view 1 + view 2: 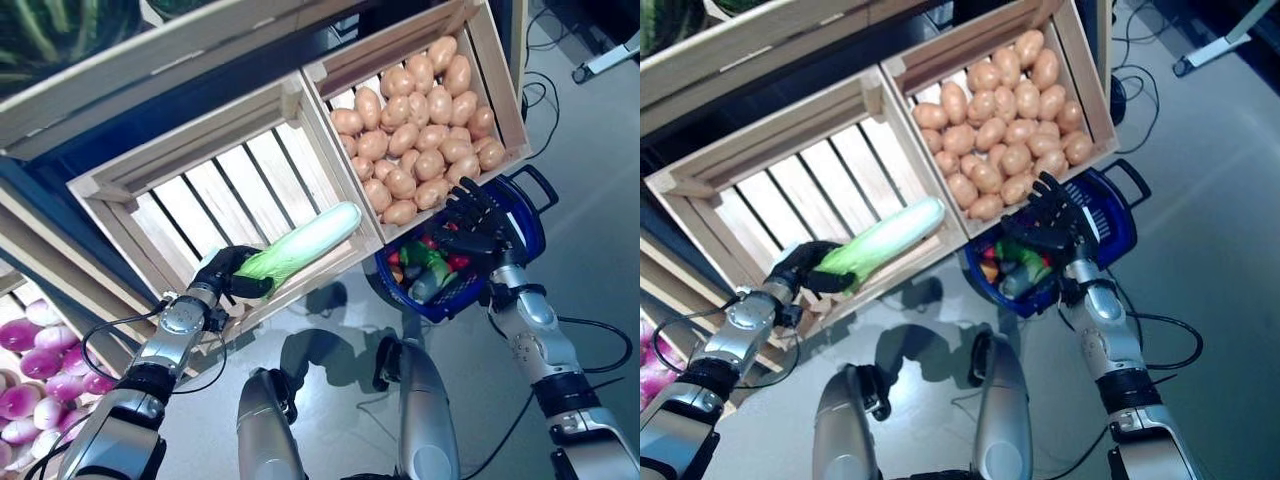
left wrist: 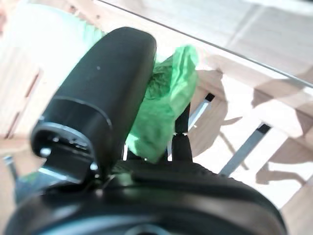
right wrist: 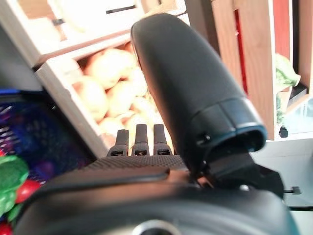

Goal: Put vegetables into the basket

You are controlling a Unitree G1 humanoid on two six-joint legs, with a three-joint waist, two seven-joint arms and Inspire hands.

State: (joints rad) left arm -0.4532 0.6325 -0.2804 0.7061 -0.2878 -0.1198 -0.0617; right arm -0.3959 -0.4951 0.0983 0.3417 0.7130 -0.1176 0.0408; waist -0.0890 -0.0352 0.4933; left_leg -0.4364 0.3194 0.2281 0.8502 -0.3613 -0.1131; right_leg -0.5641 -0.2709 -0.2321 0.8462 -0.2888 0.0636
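Cabbage [image 1: 300,244], long and pale green, sits at centre-left of the frame, its leafy end clamped in the left hand [image 1: 228,272] over the front rim of the slatted crate [image 1: 190,190], which holds nothing else. To do this step well, I judge the hand should lift it clear of that rim before swinging right, keeping it level. Right of centre, the potato crate [image 1: 495,75] is heaped with potatoes [image 1: 415,125]. Lower right, the blue basket [image 1: 528,225] already holds red and green vegetables [image 1: 430,262]; the right hand [image 1: 470,222] hovers open over it.
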